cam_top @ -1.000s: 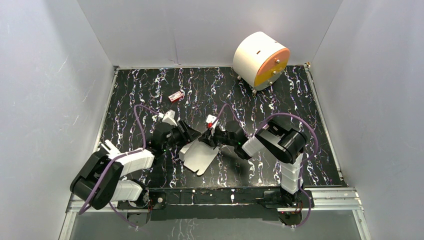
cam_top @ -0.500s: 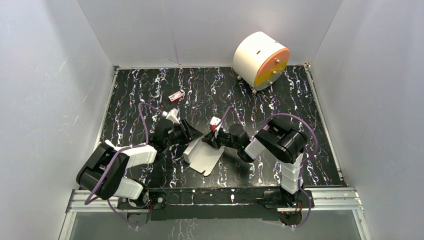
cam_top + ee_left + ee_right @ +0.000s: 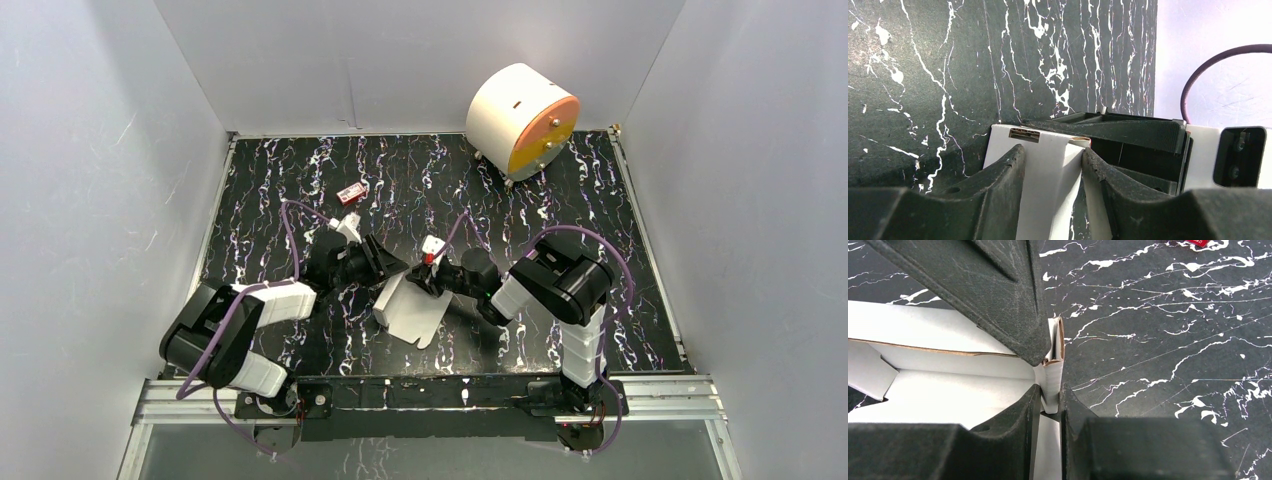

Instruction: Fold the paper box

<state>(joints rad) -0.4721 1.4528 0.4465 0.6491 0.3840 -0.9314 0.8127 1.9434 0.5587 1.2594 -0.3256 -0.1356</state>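
Worktop: black with white marbling, closed in by plain grey walls on three sides. White cylinder with an orange face sits at the far right corner on its side, orange face turned toward the near right, well apart from everything else.

Left arm and right arm both reach in toward the middle, each trailing a purple cable, and their tips nearly meet over the task item.

Paper box: white thin cardboard, partly folded, lying on the worktop at centre near, between the two arms. A flat panel spreads toward the near edge. A raised folded part stands along the left side, with the grippers at its far end. Right wrist view shows the inside, with a brown raw edge along one wall and one corner flap doubled over.

Left gripper comes in from the left with its jaws partway apart, straddling a white panel of the box. In the left wrist view the cardboard fills the gap between the fingers. Cannot tell whether they actually pinch it or only sit over it.

Right gripper comes in from the right, clenched narrow on the doubled-over cardboard edge at the box corner, with the flap sandwiched between both jaws. One finger of the left gripper shows as a big dark wedge just beside that corner.

Tiny red item lies on the worktop far left of centre, apart from the box and arms.
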